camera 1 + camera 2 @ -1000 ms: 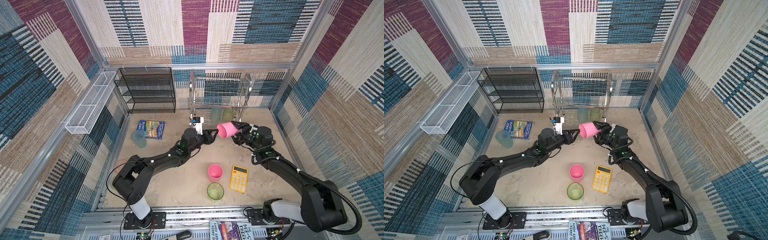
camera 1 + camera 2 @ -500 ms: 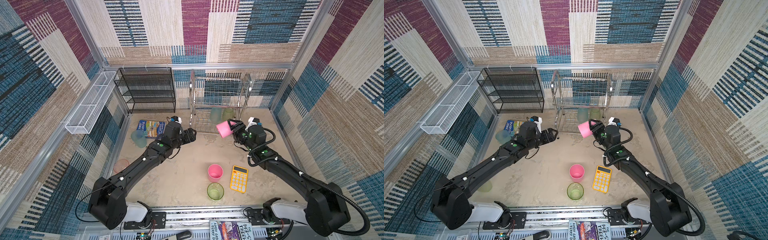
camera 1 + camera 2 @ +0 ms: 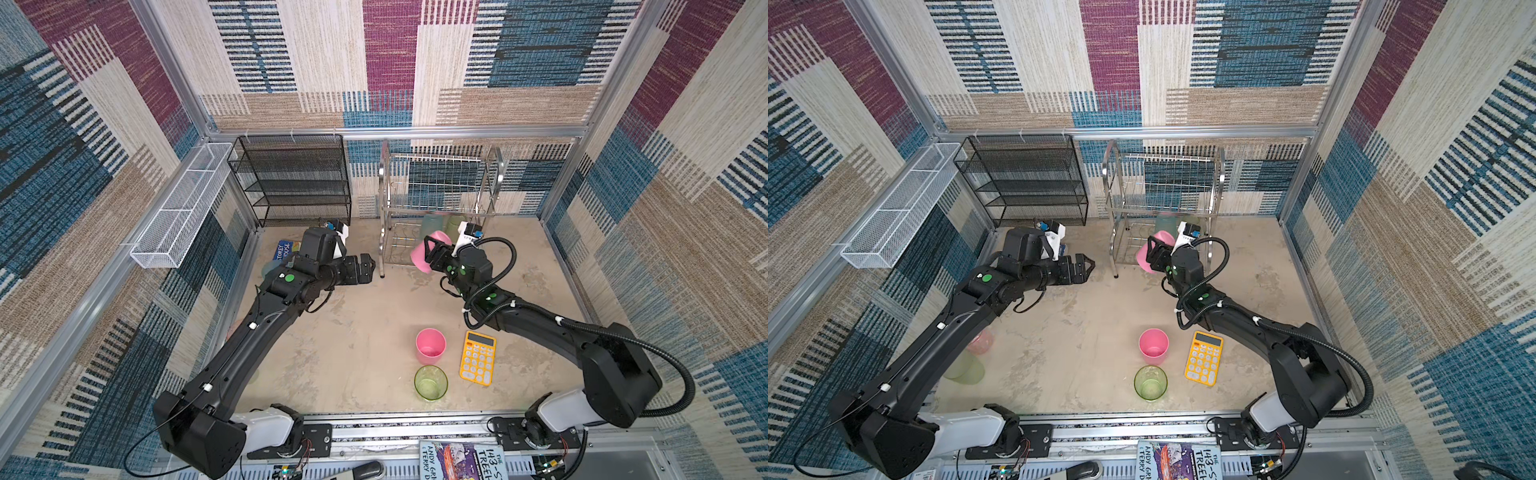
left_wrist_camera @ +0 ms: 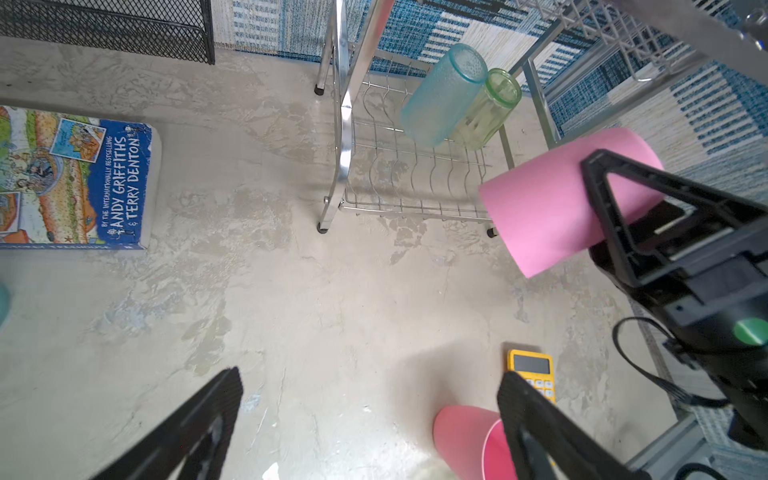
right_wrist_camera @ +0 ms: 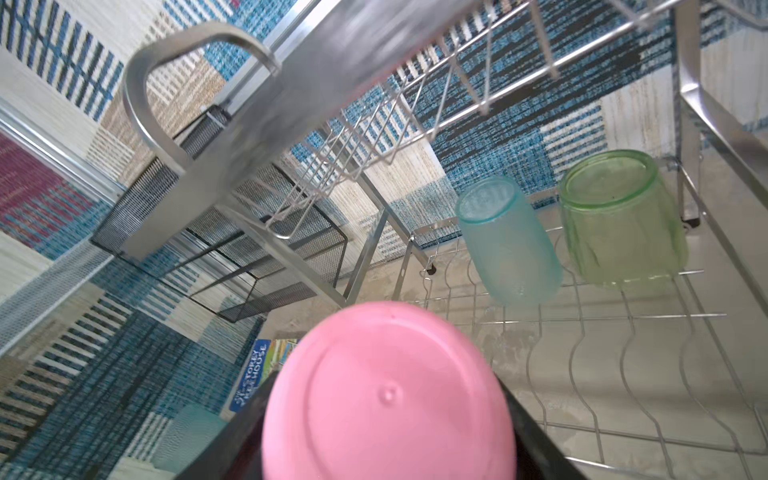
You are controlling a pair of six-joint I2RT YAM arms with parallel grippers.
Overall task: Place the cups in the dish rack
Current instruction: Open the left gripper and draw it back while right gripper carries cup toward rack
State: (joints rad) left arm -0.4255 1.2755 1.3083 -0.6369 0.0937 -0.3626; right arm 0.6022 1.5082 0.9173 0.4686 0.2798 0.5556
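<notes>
Right gripper (image 3: 433, 250): fingers clamped on a pink cup (image 4: 548, 199). The cup is off the table, carried on its side with its base toward the gripper, at the near edge of the dish rack's lower tier. I judge it not yet set down.

Left gripper (image 4: 365, 399): fingers spread wide, nothing between them. It hangs over bare table left of the rack.

Loaded so far: teal cup (image 5: 507, 245) and green cup (image 5: 619, 220), side by side on the lower tier toward its far right, bottoms up and tilted.

Left on the table:
- Second pink cup (image 3: 430, 345) and second green cup (image 3: 430, 382), upright, near centre, beside the yellow calculator (image 3: 478, 357).
- Salmon cup (image 3: 980, 341) and pale green cup (image 3: 965, 368), near left, partly under my left arm.
- Another teal cup (image 3: 268, 269) by the book (image 4: 75, 178), mostly hidden.

My count: two in, one in hand, five to fetch. Well under halfway.
</notes>
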